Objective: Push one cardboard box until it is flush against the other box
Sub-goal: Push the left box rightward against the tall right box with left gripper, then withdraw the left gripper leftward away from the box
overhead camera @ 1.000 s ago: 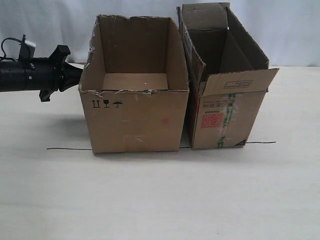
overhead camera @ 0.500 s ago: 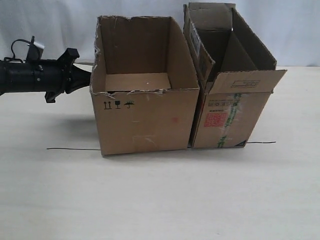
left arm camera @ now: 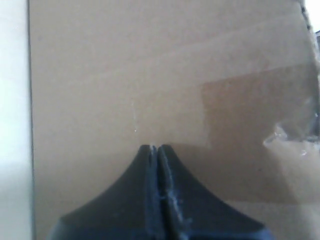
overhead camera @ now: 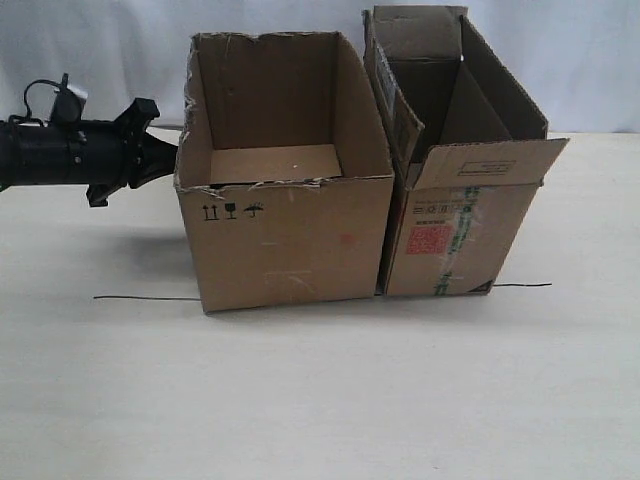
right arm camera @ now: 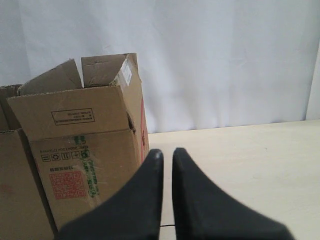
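Observation:
The wide ragged-topped cardboard box (overhead camera: 285, 240) stands at mid-table, its right side meeting the other box (overhead camera: 455, 235) at the base. That narrower one has flaps, a red stamp and green-striped tape. My left gripper (overhead camera: 172, 155) is shut, and its tip is at the wide box's left wall, near the top. In the left wrist view that wall (left arm camera: 150, 75) fills the frame just beyond the closed tips (left arm camera: 154, 147). My right gripper (right arm camera: 167, 151) is out of the exterior view. It hangs off to the side of the other box (right arm camera: 85, 165), its fingers a narrow gap apart and holding nothing.
A thin black line (overhead camera: 140, 298) runs across the pale table (overhead camera: 320, 400), passing under both boxes' front edges. A white backdrop stands behind them. Torn clear tape (left arm camera: 295, 140) hangs on the wide box's left wall.
The left gripper pushed the wide box rightward until the gap to the other box closed, nudging that box too. In the last half second the wide box's top eased back slightly left.

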You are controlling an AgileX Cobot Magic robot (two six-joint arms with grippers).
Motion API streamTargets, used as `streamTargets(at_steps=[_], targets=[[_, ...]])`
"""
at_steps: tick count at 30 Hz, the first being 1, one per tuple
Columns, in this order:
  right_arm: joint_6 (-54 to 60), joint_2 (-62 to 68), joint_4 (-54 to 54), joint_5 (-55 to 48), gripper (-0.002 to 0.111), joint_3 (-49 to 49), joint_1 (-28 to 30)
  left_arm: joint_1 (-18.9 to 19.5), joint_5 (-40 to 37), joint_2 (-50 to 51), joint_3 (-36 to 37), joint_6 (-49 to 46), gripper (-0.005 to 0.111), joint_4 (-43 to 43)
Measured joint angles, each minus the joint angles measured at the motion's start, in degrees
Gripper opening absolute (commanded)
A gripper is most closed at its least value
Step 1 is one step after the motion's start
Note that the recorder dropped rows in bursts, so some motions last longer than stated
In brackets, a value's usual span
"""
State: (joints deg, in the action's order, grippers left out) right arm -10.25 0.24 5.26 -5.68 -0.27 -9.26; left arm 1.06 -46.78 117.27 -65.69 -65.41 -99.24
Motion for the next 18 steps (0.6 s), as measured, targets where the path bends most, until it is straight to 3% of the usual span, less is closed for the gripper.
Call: streamTargets(at_steps=[5, 7, 9, 10, 12, 15, 18], targets=[[0.0, 0.0, 0.0, 0.0, 0.005, 0.0, 0.0, 0.4, 0.0, 0.0, 0.0, 0.0, 0.0, 0.0], [0.0, 0.0, 0.0, 0.0, 0.005, 0.0, 0.0, 3.2, -1.3, -0.7, -0.2, -0.1, 0.0, 0.0], [0.0, 0.0, 0.0, 0.0, 0.005, 0.0, 0.0, 8.9, -3.9, -3.3, -0.4, -0.3, 0.0, 0.1], [0.0, 0.0, 0.0, 0.0, 0.005, 0.0, 0.0, 12.8, -5.1, -6.5, -0.5, -0.3, 0.0, 3.4], [0.0, 0.0, 0.0, 0.0, 0.005, 0.0, 0.0, 16.9, -5.2, -12.9, 0.3, 1.1, 0.0, 12.2], [0.0, 0.0, 0.0, 0.0, 0.005, 0.0, 0.0, 19.7, -2.5, -24.5, 9.3, 0.7, 0.0, 20.6], [0.0, 0.0, 0.0, 0.0, 0.005, 0.0, 0.0, 20.1, 3.1, -37.1, 24.2, -7.5, 0.0, 13.1]])
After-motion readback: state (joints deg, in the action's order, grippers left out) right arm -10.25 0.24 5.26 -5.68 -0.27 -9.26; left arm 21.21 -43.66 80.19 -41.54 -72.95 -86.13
